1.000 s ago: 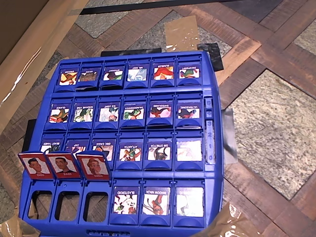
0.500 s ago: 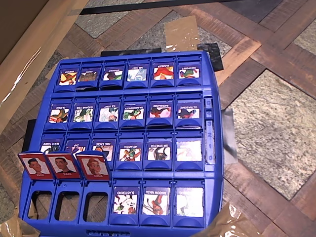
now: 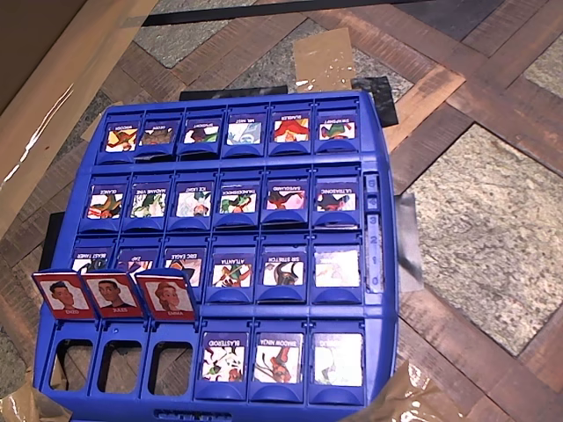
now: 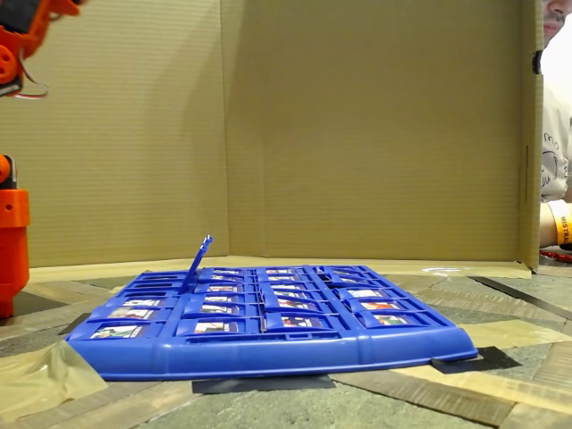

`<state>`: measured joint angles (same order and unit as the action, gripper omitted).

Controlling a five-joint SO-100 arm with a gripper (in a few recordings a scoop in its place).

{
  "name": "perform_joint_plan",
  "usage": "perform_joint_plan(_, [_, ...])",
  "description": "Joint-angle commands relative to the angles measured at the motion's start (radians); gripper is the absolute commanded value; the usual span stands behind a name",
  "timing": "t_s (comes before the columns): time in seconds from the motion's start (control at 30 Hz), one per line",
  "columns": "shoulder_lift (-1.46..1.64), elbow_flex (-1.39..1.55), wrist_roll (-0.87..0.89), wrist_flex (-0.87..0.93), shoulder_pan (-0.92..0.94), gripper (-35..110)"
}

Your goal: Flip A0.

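Observation:
A blue game board (image 3: 380, 132) lies flat, most of its tiles face down with blue-framed cartoon heroes up. Three red-framed portrait tiles stand raised at the lower left in the overhead view: left (image 3: 63, 295), middle (image 3: 112, 295), right (image 3: 167, 296). The left and middle show dark-haired men, the right a red-haired person, and I cannot tell which is A0. No "STUPENDOUS" label is readable. In the fixed view the raised tiles (image 4: 198, 259) show edge-on as one tilted flap. Orange arm parts (image 4: 11, 241) stand at the left edge, and the fingers are out of frame.
Cardboard walls (image 4: 357, 125) close off the back and one side. The board is taped to a patterned floor (image 3: 493, 220). A "BLASTEROID" tile (image 3: 223, 356) lies to the right of the raised ones. A person (image 4: 556, 134) sits past the right wall.

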<state>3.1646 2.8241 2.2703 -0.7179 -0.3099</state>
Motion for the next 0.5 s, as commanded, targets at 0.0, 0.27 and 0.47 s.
perform_joint_plan(0.0, [-0.074, -0.083, -0.195, 0.137, -0.037, 0])
perform_joint_plan(0.27, [-0.364, -0.304, -0.489, 0.449, -0.025, 0])
perform_joint_plan(0.47, [-0.64, -0.417, -0.615, 0.476, 0.006, 0])
